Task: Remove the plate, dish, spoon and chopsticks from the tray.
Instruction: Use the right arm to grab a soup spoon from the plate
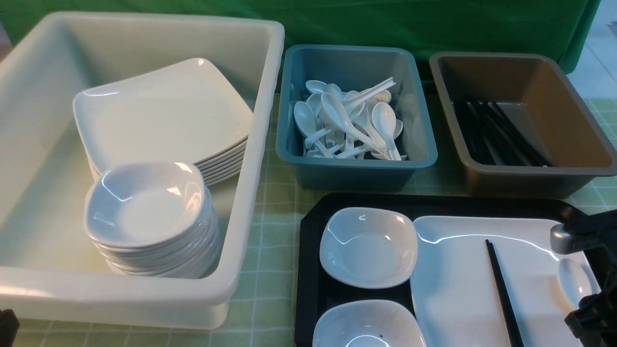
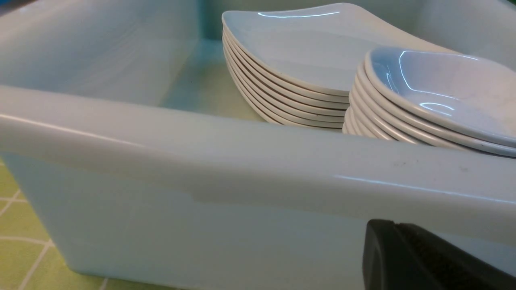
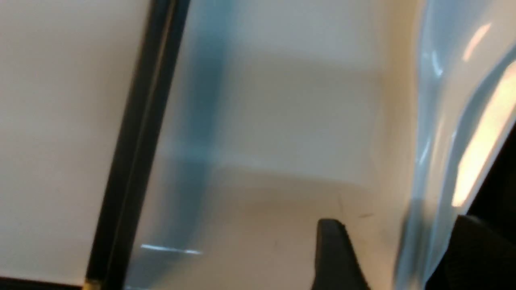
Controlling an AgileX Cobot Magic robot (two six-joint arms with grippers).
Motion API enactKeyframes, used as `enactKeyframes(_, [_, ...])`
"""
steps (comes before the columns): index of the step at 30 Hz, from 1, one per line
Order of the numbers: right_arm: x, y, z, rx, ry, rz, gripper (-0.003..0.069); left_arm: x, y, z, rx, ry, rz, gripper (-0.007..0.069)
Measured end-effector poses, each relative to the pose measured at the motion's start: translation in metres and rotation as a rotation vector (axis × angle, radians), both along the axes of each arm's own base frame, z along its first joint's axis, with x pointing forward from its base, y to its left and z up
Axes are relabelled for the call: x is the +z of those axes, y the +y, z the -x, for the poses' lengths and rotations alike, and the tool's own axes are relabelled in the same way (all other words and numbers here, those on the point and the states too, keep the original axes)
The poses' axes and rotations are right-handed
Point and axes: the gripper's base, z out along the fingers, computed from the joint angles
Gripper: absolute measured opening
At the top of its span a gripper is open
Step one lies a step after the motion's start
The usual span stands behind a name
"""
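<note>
The black tray (image 1: 313, 270) sits at the front right. On it lie the large white plate (image 1: 462, 289) and two small white dishes (image 1: 368, 246) (image 1: 366, 327). The black chopsticks (image 1: 503, 294) lie on the plate, and the white spoon (image 1: 573, 282) rests near its right rim. My right gripper (image 1: 590, 311) hangs just over the spoon with its jaws apart (image 3: 407, 257). The right wrist view shows the chopsticks (image 3: 133, 161), the plate (image 3: 60, 121) and a blurred glossy white curve between the fingers. Both left fingers show, shut together, next to the tub wall.
A big cream tub (image 1: 260, 144) on the left holds a stack of plates (image 1: 164, 111) and a stack of dishes (image 1: 149, 202). A teal bin (image 1: 356, 173) holds spoons. A brown bin (image 1: 525, 180) holds chopsticks. A green checked cloth covers the table.
</note>
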Motion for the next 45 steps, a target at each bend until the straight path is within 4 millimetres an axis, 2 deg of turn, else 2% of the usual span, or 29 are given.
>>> enactKeyframes(8, [0.006,0.000,-0.008,0.016,-0.032,0.012,0.0361,0.000,0.000,0.000,0.000,0.000,0.000,-0.0001])
enactKeyframes(22, [-0.021,0.001,-0.016,0.020,0.081,0.026,0.0363,0.000,0.000,0.000,0.000,0.000,-0.001,-0.0001])
enactKeyframes(35, [-0.022,0.002,-0.020,0.045,0.041,0.016,0.0363,0.000,0.000,0.000,0.000,0.000,0.000,-0.0001])
enactKeyframes(45, [-0.025,0.002,-0.021,0.054,0.056,0.018,0.0258,0.000,0.000,0.000,0.000,0.000,0.000,-0.0001])
